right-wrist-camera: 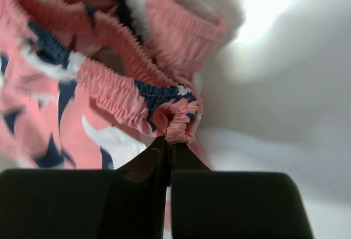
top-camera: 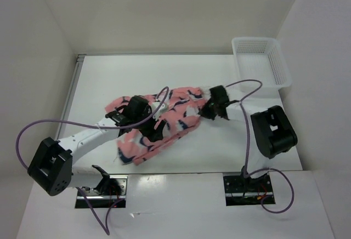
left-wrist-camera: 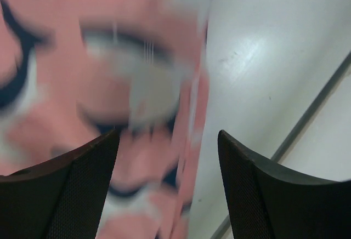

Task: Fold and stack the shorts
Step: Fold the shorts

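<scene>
The salmon-pink shorts with navy-and-white shapes lie crumpled across the middle of the table. My left gripper hovers over their left part. In the left wrist view it is open, with a blurred edge of the shorts just beyond and partly between the fingers. My right gripper is at the shorts' right end. In the right wrist view it is shut on a gathered fold of the navy-edged waistband.
A white mesh basket stands at the back right corner of the white table. White walls close in the table on three sides. Purple cables loop over both arms.
</scene>
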